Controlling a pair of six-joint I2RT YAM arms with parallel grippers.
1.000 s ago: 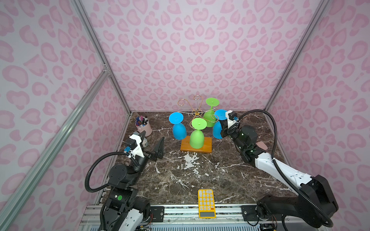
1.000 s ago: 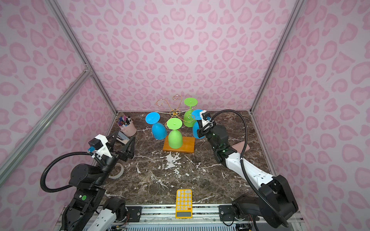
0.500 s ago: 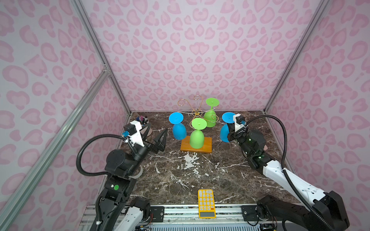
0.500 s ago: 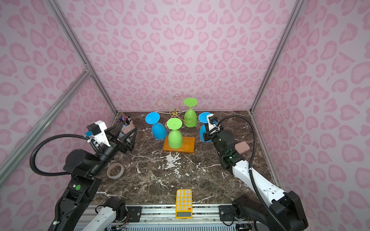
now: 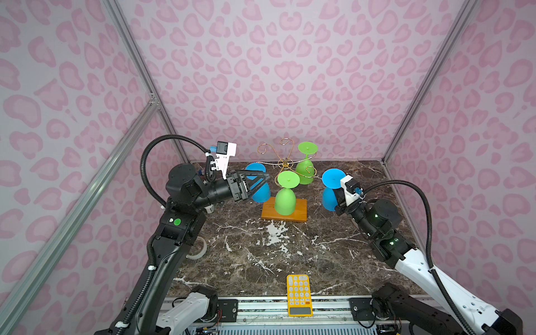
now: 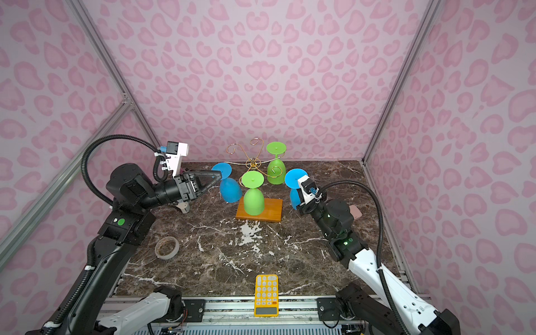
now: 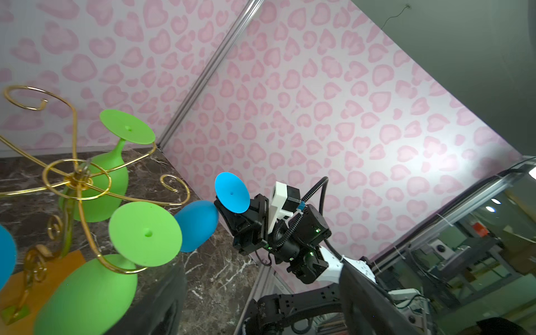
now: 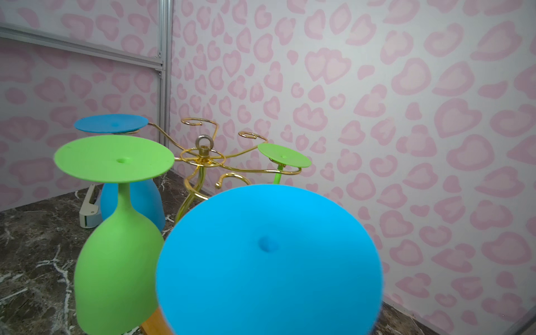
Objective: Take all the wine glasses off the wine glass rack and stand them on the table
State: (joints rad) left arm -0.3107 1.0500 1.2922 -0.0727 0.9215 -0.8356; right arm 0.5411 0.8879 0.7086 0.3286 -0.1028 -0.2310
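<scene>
The wine glass rack is gold wire on an orange wooden base. Two green glasses and one blue wine glass hang on it upside down. A second blue wine glass is off the rack, to its right. My right gripper is shut on its stem. Its foot hides the jaws in the right wrist view. My left gripper is open beside the hanging blue glass. Nothing lies between its fingers.
A yellow calculator lies at the table's front edge. A tape roll sits front left beside my left arm. A pink object lies behind my right arm. Walls close in at the back and on both sides.
My left arm rose and reached right to the rack's left blue glass, jaws narrowing slightly. My right gripper carried its blue glass rightward, away from the rack.
</scene>
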